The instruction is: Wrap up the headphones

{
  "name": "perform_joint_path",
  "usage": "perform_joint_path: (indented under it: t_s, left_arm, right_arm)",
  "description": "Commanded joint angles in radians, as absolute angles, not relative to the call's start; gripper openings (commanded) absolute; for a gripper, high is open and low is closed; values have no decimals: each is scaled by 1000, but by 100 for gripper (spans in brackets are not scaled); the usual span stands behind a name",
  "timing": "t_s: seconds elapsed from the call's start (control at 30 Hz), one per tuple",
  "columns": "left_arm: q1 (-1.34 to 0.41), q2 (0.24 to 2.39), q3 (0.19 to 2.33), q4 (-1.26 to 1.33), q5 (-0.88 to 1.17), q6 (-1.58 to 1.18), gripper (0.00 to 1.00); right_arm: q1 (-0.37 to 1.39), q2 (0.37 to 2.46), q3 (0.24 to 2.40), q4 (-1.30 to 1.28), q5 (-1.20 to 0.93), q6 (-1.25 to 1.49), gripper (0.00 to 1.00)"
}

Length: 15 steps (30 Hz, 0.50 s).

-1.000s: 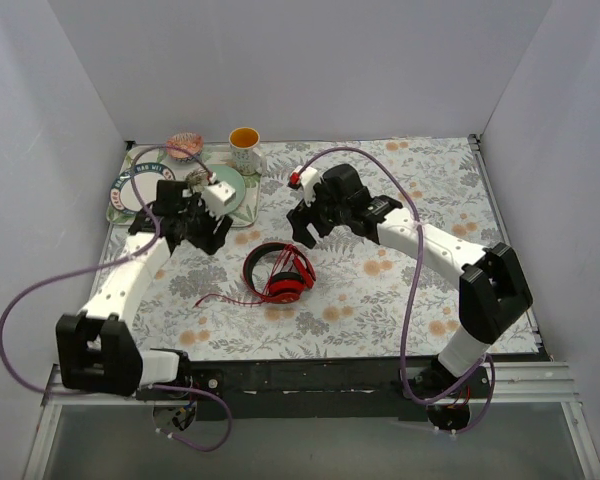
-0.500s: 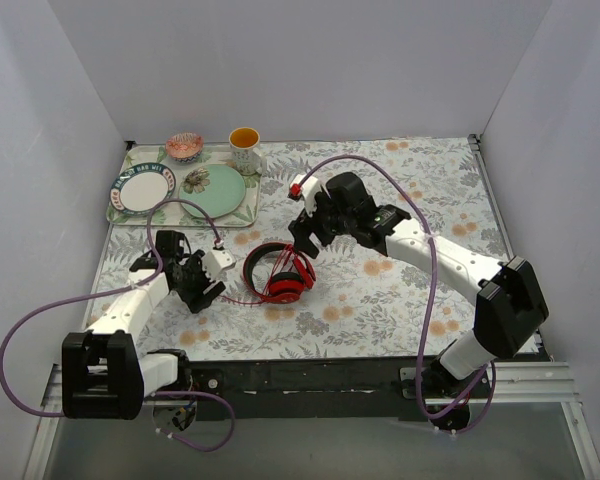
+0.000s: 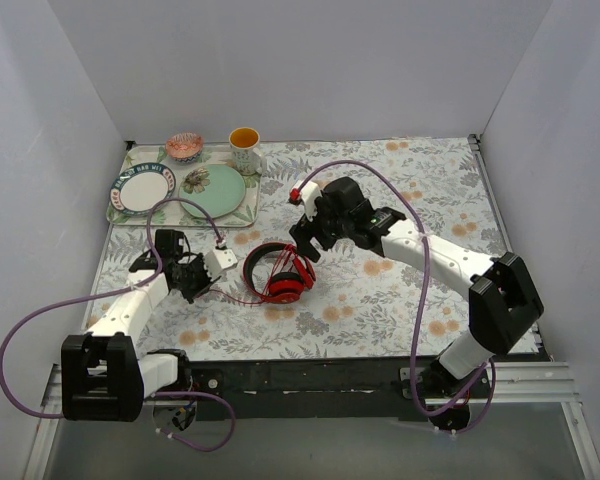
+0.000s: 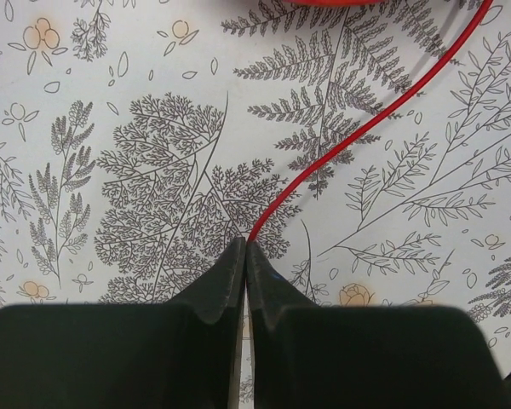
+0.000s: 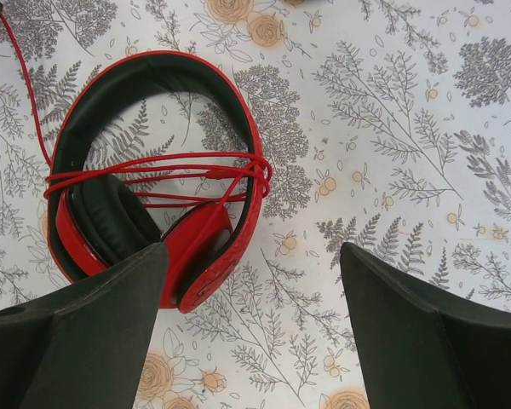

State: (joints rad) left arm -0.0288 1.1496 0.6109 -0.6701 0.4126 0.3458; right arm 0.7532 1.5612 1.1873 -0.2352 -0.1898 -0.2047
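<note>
Headphones (image 5: 196, 247) on tabletop (image 3: 380, 300), cable (image 5: 153, 160) partly looped across headband (image 5: 251, 128); left gripper (image 4: 245, 256), newly arrived, pinched shut on cable's loose end; right gripper (image 5: 251, 256) spread wide, empty, overhead; winding likely resumes.

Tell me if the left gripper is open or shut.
Shut on the cable: the left gripper has its fingertips pressed together, pinching the cable's end.
</note>
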Motion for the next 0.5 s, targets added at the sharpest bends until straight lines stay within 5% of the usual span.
perform_joint_path:
  t_s: [0.0,0.3,0.47]
  left_arm:
    - [-25,1112,673,-667,488,380,0]
    - [-86,1163,925,-759,658,358,0]
    - [-127,1193,959,-840,523,435,4]
  right_arm:
    - [747,1621,1242,-253,-201,-155,88]
    - [747,1750,1270,-322,-293,-124,66]
    - [747,1750,1272,-327,-288,-113,65]
